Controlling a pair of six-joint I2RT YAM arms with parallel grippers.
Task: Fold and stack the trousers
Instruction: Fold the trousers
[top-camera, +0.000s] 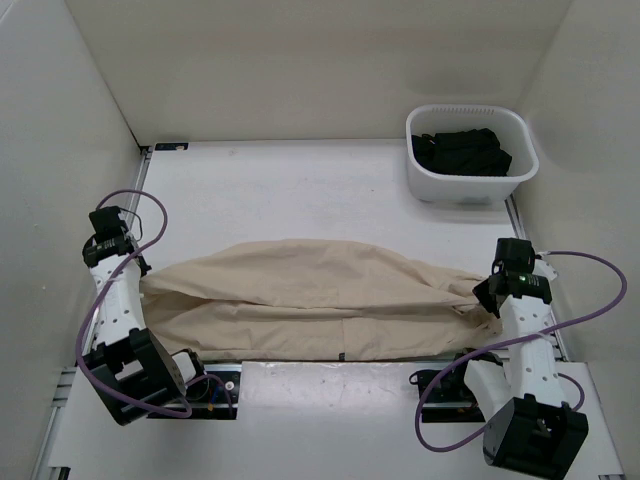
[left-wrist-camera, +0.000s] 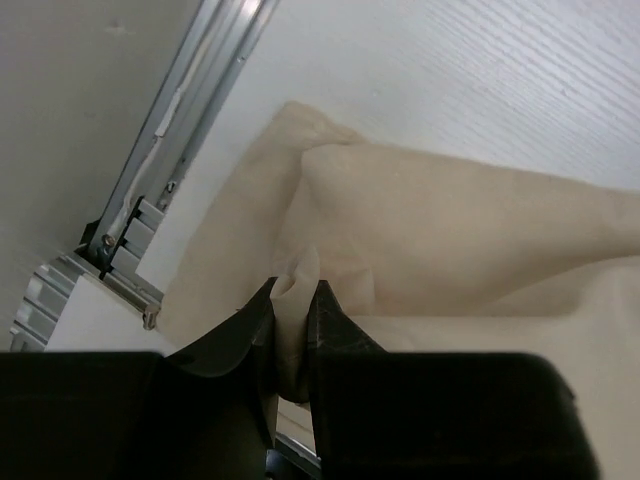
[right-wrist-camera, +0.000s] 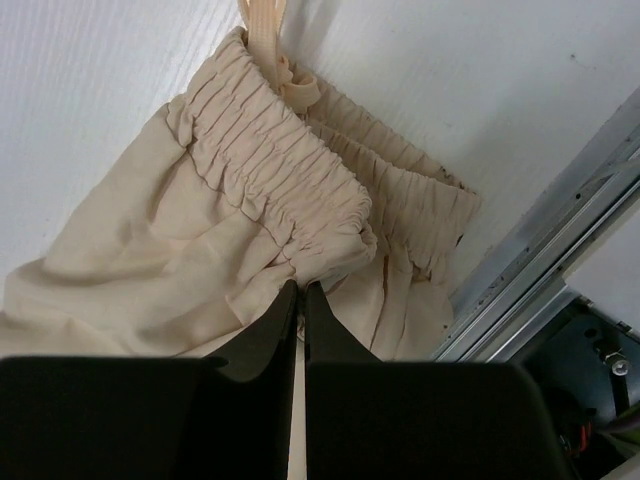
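The long beige cotton trousers (top-camera: 310, 300) lie stretched across the white tabletop (top-camera: 280, 190), apparently folded once, leg over leg. The left tool (left-wrist-camera: 294, 292) pinches the cuff end; the right tool (right-wrist-camera: 301, 290) is pressed together on the gathered waistband. Crosswise folds and stacking look undone.

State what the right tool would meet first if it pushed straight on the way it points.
The trousers, at their gathered waistband: the right tool is shut on cloth just below it. Beyond lies the table, depth unclear.
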